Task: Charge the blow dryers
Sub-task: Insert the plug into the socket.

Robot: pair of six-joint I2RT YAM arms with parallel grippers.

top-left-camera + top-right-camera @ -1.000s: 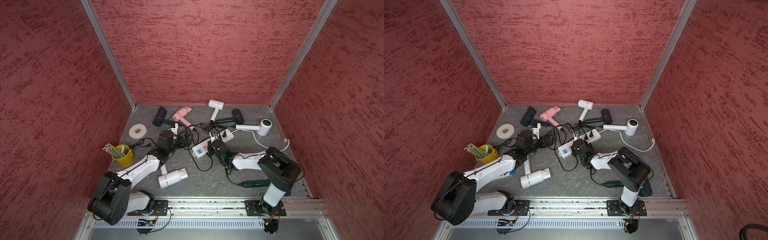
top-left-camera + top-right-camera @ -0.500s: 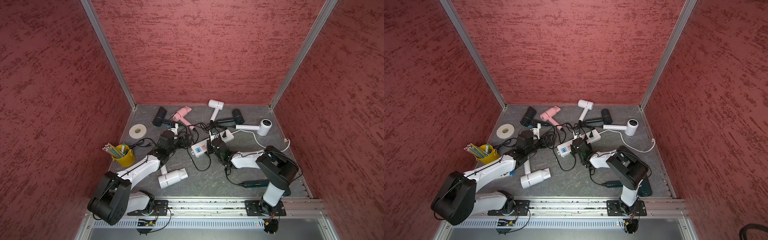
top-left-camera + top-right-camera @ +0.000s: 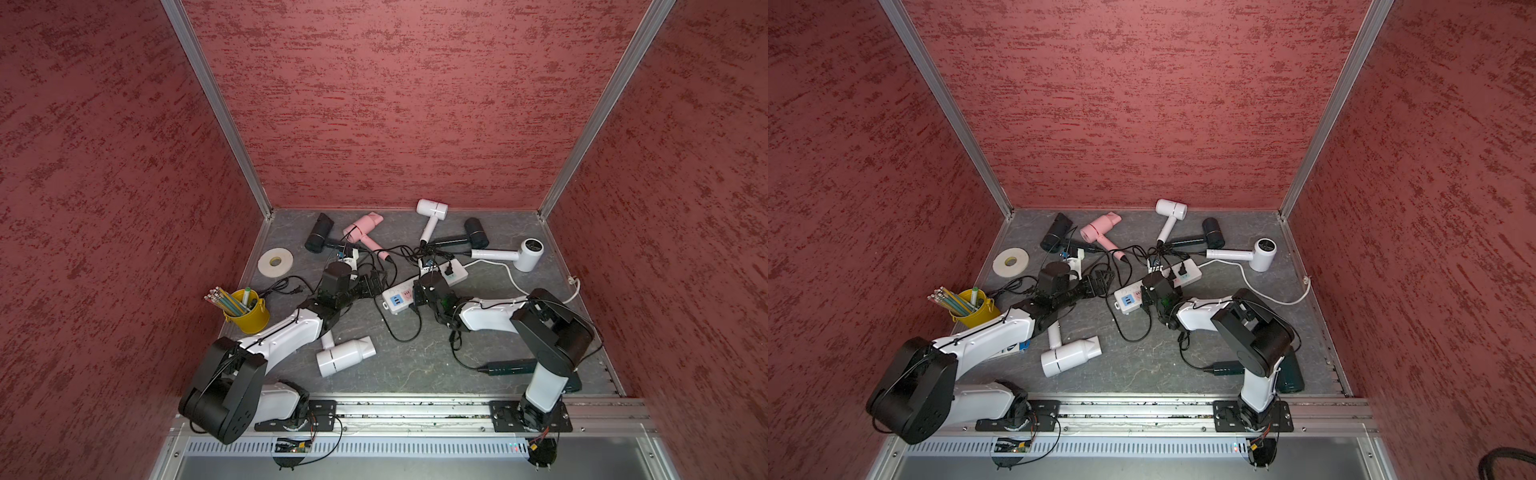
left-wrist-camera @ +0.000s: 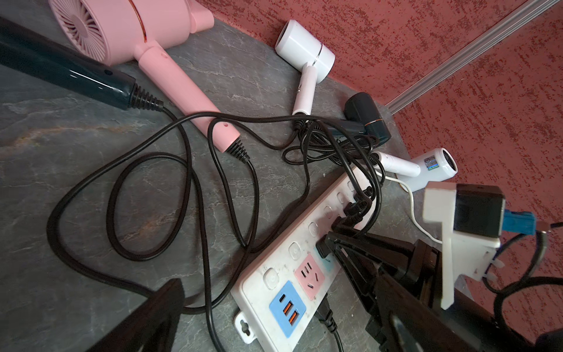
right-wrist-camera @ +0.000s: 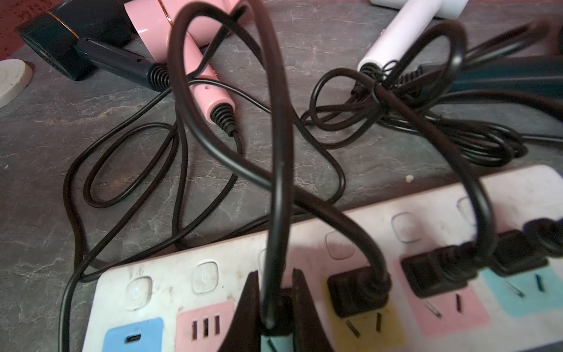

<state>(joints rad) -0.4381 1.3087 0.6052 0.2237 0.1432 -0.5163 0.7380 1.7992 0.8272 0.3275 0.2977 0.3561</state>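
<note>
Two fingers [image 5: 246,304] of the right gripper [image 5: 274,274] pinch a black plug [image 5: 275,311] over a teal socket [image 5: 274,343] of the power strip [image 5: 426,213] (seating looks underway); next, a straight downward press, then release; left gripper [image 3: 369,286] stands spread, empty, nearby; blow dryers [image 3: 361,222] lie scattered across the grey stone-patterned tabletop [image 3: 415,374]; red textured walls [image 3: 395,104] enclose it.
</note>
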